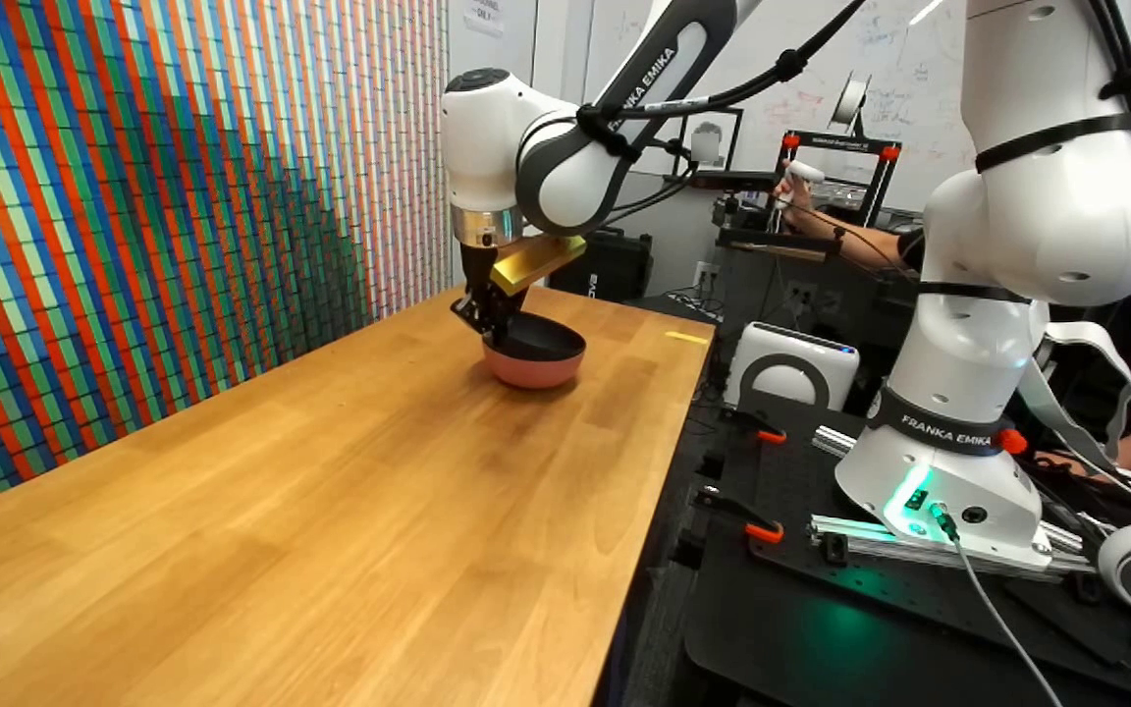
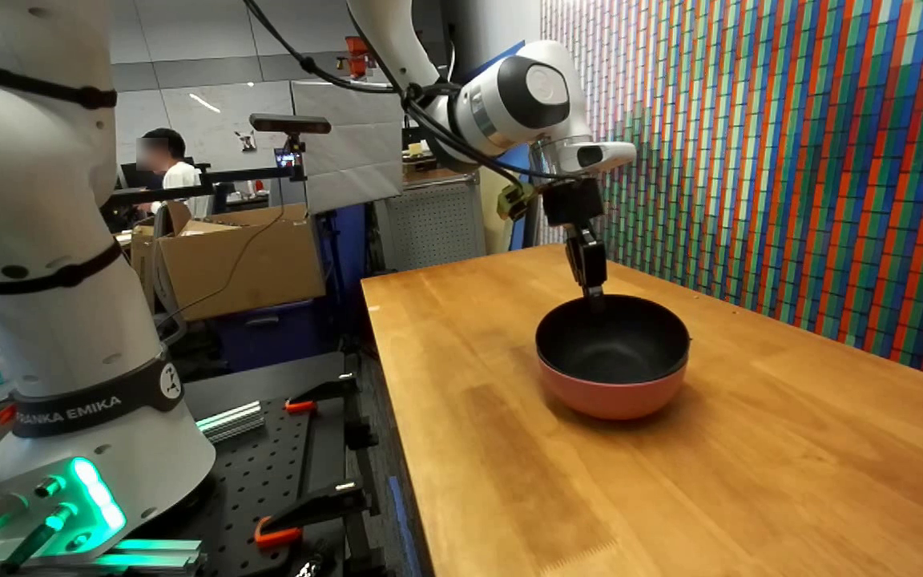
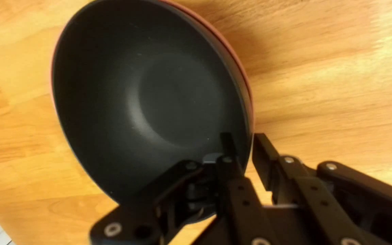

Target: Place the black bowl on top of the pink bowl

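Observation:
The black bowl [image 1: 546, 337] sits inside the pink bowl [image 1: 532, 372] on the wooden table, its opening facing up. Both bowls also show in an exterior view, the black bowl [image 2: 614, 344] nested in the pink bowl [image 2: 614, 399]. In the wrist view the black bowl [image 3: 182, 98] fills most of the pink bowl, whose rim [image 3: 240, 64] shows along one side. My gripper [image 3: 243, 139] straddles the rim, one finger inside the black bowl and one outside, with a gap between the fingers. The gripper also shows in both exterior views [image 1: 495, 336] [image 2: 593, 300], pointing down at the rim.
The wooden table [image 1: 379, 491] runs alongside a colourful tiled wall [image 1: 134, 216]. A strip of yellow tape [image 1: 686, 337] lies near the table edge. The robot base stands on a black platform [image 2: 269, 449] with orange-tipped clamps beside the table.

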